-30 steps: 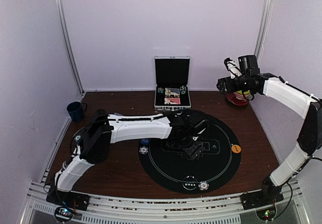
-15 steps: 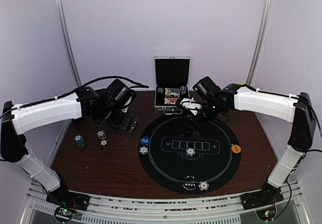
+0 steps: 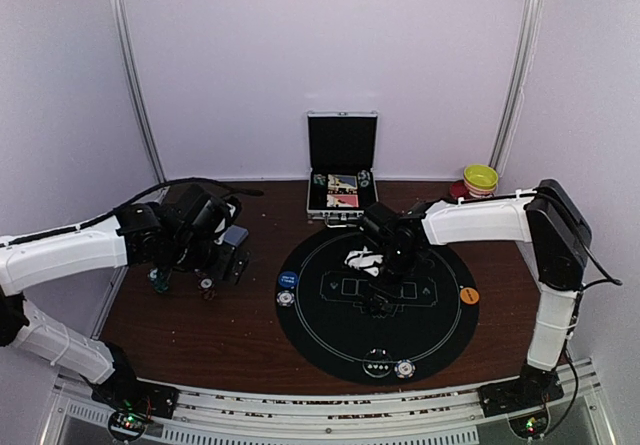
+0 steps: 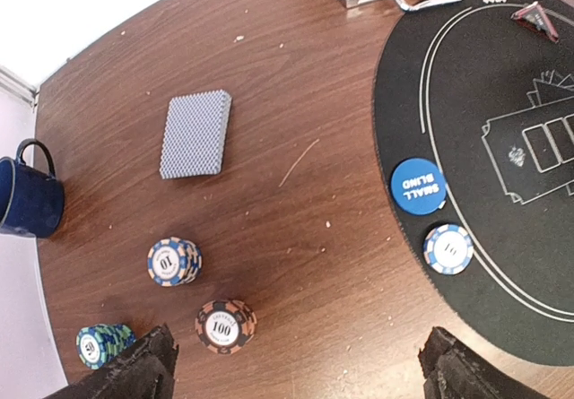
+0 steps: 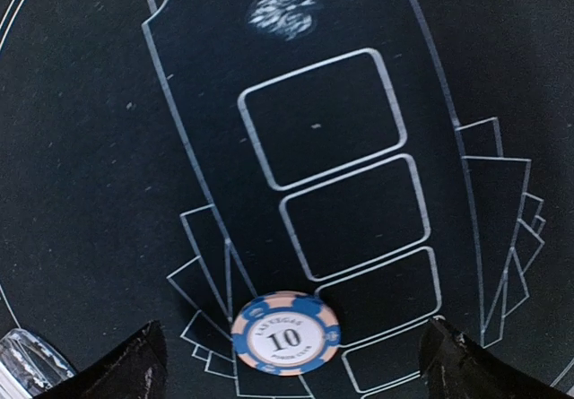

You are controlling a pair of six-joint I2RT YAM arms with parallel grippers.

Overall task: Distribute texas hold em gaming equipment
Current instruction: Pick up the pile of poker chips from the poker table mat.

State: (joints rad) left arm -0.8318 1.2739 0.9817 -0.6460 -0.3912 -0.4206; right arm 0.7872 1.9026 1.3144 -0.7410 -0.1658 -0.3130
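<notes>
Left fingers apart, empty, over counter: deck, three chip stacks. Right fingers apart, empty, over chip on mat.

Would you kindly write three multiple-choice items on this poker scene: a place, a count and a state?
1. The card deck lies: A in the case; B on the wooden table; C in the mug.
2. Chip stacks near the deck: A one; B five; C three.
3. The right pincer is: A open; B shut on a chip; C shut on a card.
B, wood shows around the deck; C, three stacks stand by it in the left wrist view; A, its fingers stand wide apart over the mat.
</notes>
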